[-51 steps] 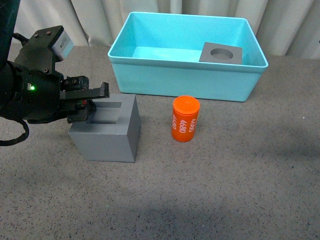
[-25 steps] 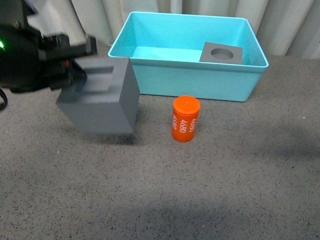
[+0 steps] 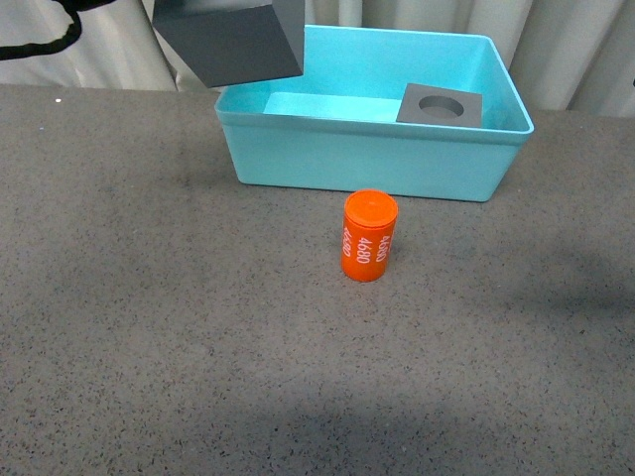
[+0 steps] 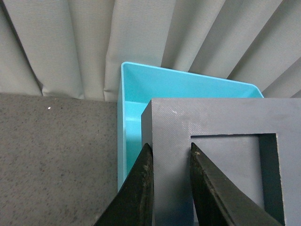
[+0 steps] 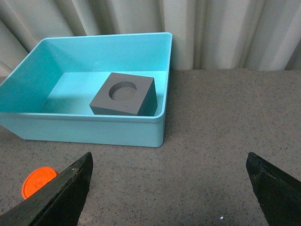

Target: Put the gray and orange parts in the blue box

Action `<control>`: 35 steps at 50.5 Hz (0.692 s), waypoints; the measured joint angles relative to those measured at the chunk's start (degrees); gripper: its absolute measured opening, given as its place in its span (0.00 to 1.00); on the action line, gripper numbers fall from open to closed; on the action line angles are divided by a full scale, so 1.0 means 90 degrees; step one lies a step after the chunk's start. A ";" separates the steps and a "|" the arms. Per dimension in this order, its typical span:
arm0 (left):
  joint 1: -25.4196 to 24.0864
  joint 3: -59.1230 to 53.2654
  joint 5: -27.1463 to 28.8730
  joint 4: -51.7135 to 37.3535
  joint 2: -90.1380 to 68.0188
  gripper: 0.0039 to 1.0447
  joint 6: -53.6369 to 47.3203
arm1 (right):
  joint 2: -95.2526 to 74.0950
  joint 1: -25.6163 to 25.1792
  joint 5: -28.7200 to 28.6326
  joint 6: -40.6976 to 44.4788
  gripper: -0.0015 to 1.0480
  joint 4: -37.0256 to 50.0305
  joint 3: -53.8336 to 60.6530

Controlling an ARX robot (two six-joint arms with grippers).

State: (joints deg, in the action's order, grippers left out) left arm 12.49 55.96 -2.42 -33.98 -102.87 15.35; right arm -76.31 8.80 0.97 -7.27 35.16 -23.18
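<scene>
The gray cube with the square recess [image 3: 233,40] hangs in the air over the near left corner of the blue box [image 3: 372,169]. My left gripper [image 4: 170,147] is shut on this cube [image 4: 211,117], one finger outside its wall and one inside the recess. The gray cube with the round hole [image 3: 440,106] lies inside the box at its right end. The orange cylinder [image 3: 369,236], printed 4680, stands upright on the table in front of the box. My right gripper [image 5: 168,154] is open over bare table to the right of the box [image 5: 94,129], holding nothing.
Pleated pale curtains [image 3: 575,50] hang close behind the box. The dark speckled table [image 3: 198,347] stretches in front of and beside the box. In the right wrist view the cylinder [image 5: 38,181] shows by one finger.
My left gripper has lifted the gray cube with the square recess off the table and carried it up and back toward the box's left corner. The cylinder and the other cube stayed put.
</scene>
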 joint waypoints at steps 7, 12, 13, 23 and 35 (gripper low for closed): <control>-0.0005 0.0376 0.0041 -0.0216 -0.0602 0.16 -0.0012 | 0.0000 0.0000 0.0002 0.0000 0.91 0.0000 0.0000; -0.0005 0.0500 0.0029 -0.0347 -0.0923 0.16 -0.0024 | 0.0000 0.0000 0.0000 -0.0002 0.91 0.0000 0.0000; -0.0005 0.0539 0.0027 -0.0381 -0.1005 0.16 -0.0022 | 0.0000 0.0000 0.0000 0.0000 0.91 0.0000 0.0000; 0.0019 0.0971 -0.0017 -0.0447 -0.1387 0.16 -0.0024 | 0.0000 0.0000 0.0000 0.0000 0.91 0.0000 0.0000; 0.0087 0.1236 -0.0012 -0.0449 -0.1744 0.16 -0.0015 | 0.0000 0.0000 0.0000 0.0000 0.91 0.0000 0.0000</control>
State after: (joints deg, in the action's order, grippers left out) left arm 13.28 67.09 -2.52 -38.02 -118.56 15.22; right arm -76.31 8.80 0.97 -7.27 35.16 -23.18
